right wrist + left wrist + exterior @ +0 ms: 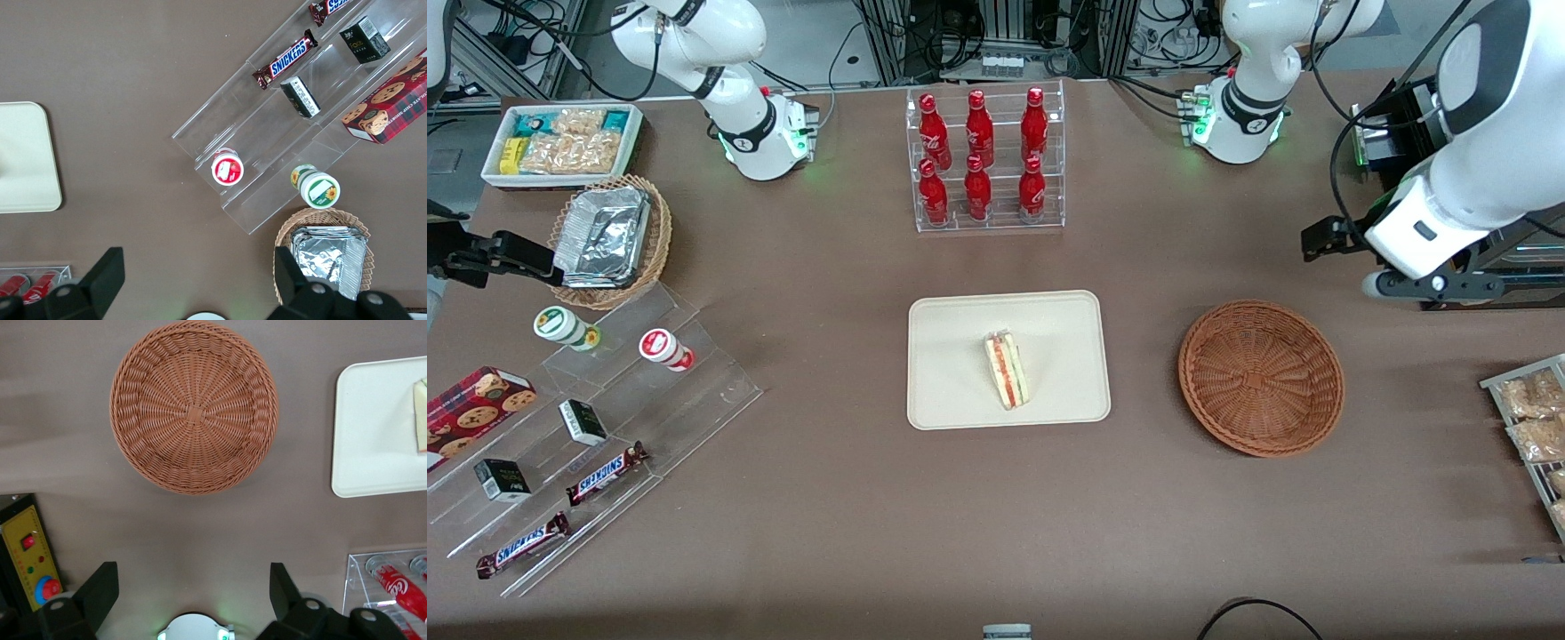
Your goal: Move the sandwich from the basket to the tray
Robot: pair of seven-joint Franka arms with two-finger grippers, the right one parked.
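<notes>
Sandwich (1007,370) lies on the tray (951,391), near its middle, long axis running toward/away from the front camera. Basket (1261,378) beside it holds nothing. Gripper (193,590) is raised, farther back than the basket, fingers (100,590) spread, gripping nothing. Wrist view shows only the sandwich's edge; front view shows it whole. Looks done.
</notes>
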